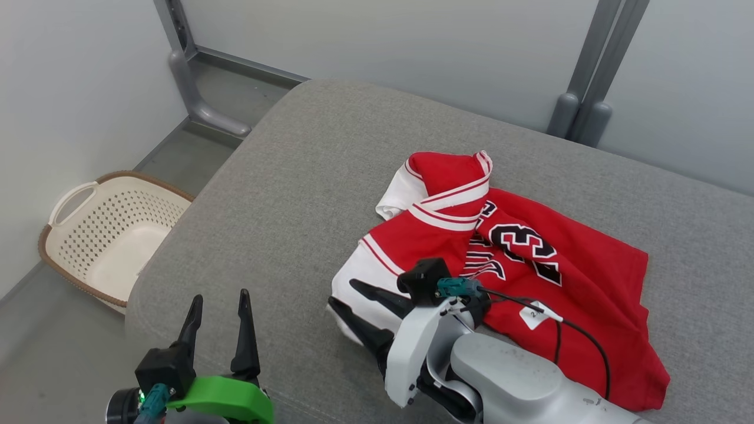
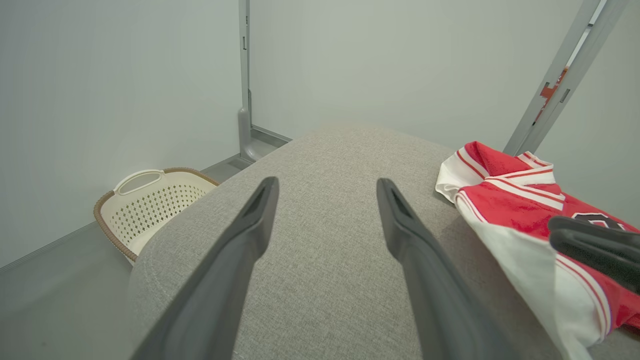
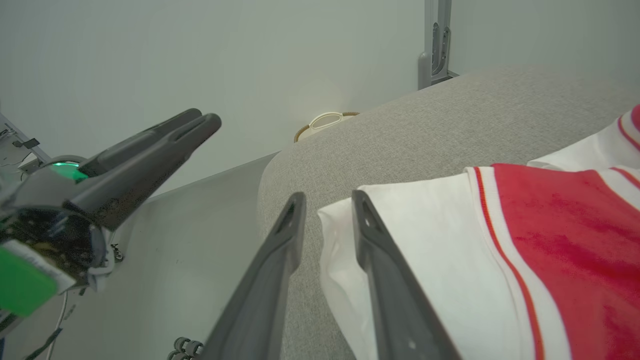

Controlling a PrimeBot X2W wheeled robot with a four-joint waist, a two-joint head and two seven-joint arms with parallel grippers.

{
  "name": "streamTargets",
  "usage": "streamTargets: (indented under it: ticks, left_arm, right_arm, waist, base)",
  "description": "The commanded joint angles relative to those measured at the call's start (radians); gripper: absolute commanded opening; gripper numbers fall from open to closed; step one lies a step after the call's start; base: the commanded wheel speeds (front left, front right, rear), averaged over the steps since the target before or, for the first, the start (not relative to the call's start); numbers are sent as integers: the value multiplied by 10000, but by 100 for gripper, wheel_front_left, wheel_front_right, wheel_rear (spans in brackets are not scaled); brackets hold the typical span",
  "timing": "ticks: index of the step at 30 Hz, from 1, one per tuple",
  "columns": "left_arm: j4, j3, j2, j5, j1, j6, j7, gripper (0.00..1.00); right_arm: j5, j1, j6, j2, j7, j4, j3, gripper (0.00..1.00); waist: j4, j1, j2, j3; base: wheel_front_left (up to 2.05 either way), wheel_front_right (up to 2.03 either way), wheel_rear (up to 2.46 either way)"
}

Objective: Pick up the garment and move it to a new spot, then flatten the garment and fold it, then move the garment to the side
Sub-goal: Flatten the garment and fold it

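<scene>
A red and white jersey (image 1: 580,277) with a black number lies crumpled on the right half of a grey cushion (image 1: 294,176). Its white sleeve edge (image 3: 425,260) points toward my right gripper (image 1: 341,292). That gripper is open, its jaws a narrow gap apart, and the white corner of the cloth lies between and under the fingers (image 3: 327,200). My left gripper (image 1: 220,295) hovers open at the cushion's near left corner with nothing between its fingers (image 2: 325,182). The jersey (image 2: 505,200) sits well to its right.
A cream perforated laundry basket (image 1: 112,235) with a brown rim stands on the floor left of the cushion. Grey metal posts (image 1: 200,88) rise along pale walls behind. Bare grey cushion stretches left of and behind the jersey.
</scene>
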Motion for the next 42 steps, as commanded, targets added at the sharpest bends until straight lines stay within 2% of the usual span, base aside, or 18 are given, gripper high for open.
streamTargets:
  ticks: [1,6,10,14,22,26,34,42]
  left_arm:
    - [-19,32,-21,21,150,32,-28,100]
    - [-39,62,12,53,240,-11,-28,100]
    - [-80,74,30,84,315,-4,-28,100]
    - [-123,50,45,114,377,6,-27,100]
    - [-166,-27,56,124,432,11,-28,100]
    - [-143,-105,43,117,343,-18,-28,100]
    - [-56,-260,-18,57,-6,-2,-28,100]
    - [-9,-148,-53,11,-115,24,-28,100]
  right_arm:
    - [75,-144,0,-47,-139,20,79,100]
    - [191,-215,0,-41,-383,-100,72,100]
    - [31,-139,-2,-47,-474,-146,-392,100]
    - [-665,137,-2,-152,-471,46,-1706,100]
    - [-2647,902,0,-1229,-472,1478,-4908,100]
    - [-3400,744,0,-1379,-473,2714,-5928,100]
    - [-4054,-137,0,-1424,-145,5030,-6921,100]
    - [-4027,-127,0,-1374,994,5974,-7566,100]
  waist:
    - [-150,0,0,-81]
    - [-596,0,0,-210]
    - [-1042,0,0,-332]
    - [-1468,0,0,-418]
    - [-1938,0,0,-287]
    - [-1917,0,0,-87]
    - [-1452,0,0,403]
    - [-1057,0,0,573]
  base:
    - [0,0,0]
    - [0,0,0]
    - [0,0,0]
    - [0,0,0]
    - [0,0,0]
    - [0,0,0]
    - [0,0,0]
    - [0,0,0]
